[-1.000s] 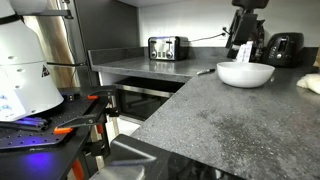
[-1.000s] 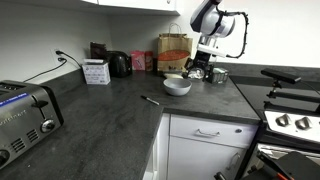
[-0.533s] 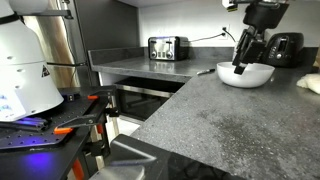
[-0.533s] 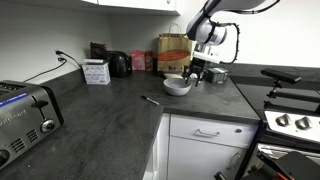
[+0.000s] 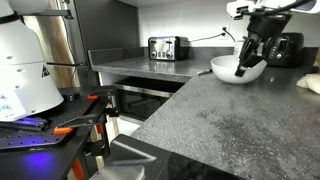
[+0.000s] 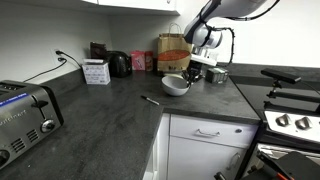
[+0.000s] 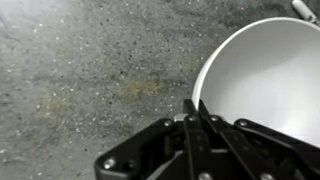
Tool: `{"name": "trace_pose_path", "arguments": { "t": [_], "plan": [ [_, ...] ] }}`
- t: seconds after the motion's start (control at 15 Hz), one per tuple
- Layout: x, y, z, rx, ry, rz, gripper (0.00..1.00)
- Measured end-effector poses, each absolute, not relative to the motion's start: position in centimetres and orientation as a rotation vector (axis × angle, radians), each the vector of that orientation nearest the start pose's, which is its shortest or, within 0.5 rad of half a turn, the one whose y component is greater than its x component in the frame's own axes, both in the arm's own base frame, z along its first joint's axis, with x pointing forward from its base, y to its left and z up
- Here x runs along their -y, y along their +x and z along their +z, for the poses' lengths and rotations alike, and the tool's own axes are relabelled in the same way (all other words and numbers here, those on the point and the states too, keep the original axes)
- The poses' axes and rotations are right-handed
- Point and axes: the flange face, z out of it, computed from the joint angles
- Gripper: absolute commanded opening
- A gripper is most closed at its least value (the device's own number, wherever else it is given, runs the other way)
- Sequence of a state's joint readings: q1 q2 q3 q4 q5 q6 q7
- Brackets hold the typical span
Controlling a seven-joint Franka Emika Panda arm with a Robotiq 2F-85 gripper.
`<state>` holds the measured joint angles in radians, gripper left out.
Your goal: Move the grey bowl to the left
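Pale grey bowl (image 5: 225,70) near the back of the dark speckled tabletop (image 5: 215,125), seemingly tipped a little; base touching the surface or clear of it, impossible to tell. Pinched at the rim by the hand (image 5: 242,70), fingers (image 7: 188,125) narrow, one inside the wall and one outside, plainest in the wrist view. Just beyond the bowl, a black appliance (image 5: 283,48); well apart by the back wall, a steel toaster (image 5: 168,47). In an exterior view, a thin dark utensil (image 6: 150,99) flat on the tabletop in front of the bowl, and a stove (image 6: 290,120) off to the side.
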<state>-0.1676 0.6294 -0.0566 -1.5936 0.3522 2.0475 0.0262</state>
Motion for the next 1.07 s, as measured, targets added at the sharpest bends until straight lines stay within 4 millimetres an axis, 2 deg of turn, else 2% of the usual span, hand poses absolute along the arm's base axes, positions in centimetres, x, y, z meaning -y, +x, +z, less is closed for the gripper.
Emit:
{"name": "trace_pose_path", "arguments": {
  "t": [0.2,0.4,0.53,0.73,0.87,1.07],
  "plan": [
    [12.4,67.2,26.3,-0.592,-2.792,0.18,0.01],
    [10.1,68.3,28.2,-0.501,-2.795,0.131,0.01],
    [7.3,68.9,29.7,-0.394,-2.805,0.102,0.01],
    [2.1,69.0,31.3,-0.18,-2.824,0.101,0.01],
    [-1.5,68.0,31.5,-0.016,-2.83,0.145,0.01],
    [-6.5,65.2,31.0,0.23,-2.819,0.265,0.01]
  ]
}}
